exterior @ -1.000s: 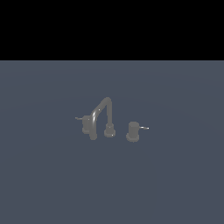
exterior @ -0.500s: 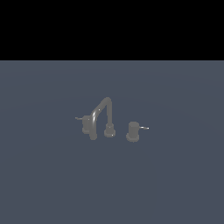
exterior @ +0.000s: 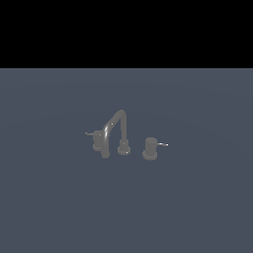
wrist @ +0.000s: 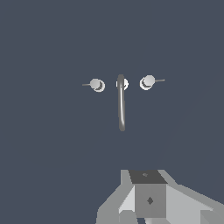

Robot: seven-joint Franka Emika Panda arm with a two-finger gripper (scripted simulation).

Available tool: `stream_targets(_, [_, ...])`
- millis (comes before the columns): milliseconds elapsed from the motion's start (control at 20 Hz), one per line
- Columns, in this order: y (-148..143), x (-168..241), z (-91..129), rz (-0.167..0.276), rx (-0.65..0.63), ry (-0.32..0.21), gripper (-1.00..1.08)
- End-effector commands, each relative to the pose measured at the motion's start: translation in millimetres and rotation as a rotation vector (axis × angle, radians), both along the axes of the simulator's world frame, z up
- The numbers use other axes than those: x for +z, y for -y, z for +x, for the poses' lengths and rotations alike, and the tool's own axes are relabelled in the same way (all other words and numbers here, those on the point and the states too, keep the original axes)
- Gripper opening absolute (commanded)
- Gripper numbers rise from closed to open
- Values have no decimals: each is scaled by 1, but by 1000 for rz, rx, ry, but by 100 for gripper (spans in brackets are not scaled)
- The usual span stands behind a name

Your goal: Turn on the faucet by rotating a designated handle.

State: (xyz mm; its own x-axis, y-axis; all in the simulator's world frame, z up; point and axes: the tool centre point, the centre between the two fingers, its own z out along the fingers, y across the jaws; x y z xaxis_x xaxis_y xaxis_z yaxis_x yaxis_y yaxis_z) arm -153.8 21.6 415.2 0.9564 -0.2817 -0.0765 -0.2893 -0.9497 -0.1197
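The faucet (exterior: 114, 134) was seen well apart from the claw (wrist: 146, 205), ahead of it on the bench (exterior: 197, 197). The handle (exterior: 150, 148), its pin pointing right, stood beside the spout. Whether the claw was open could not be told.

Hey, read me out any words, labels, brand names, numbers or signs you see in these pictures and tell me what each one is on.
No readable text in either view.
The faucet, the handle and the gripper carry no lettering; the gripper body shows only a small dark diamond mark, not a character.
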Motion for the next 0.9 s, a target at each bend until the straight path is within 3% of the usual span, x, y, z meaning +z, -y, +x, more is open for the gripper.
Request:
stream_targets(0, [-1,-18,17,31,-82,-19,-100])
stream_targets(450, [6,-92,72,96,-403,-94,-100])
stream_targets(850, [25,-167,107,93,-712,-150,-100])
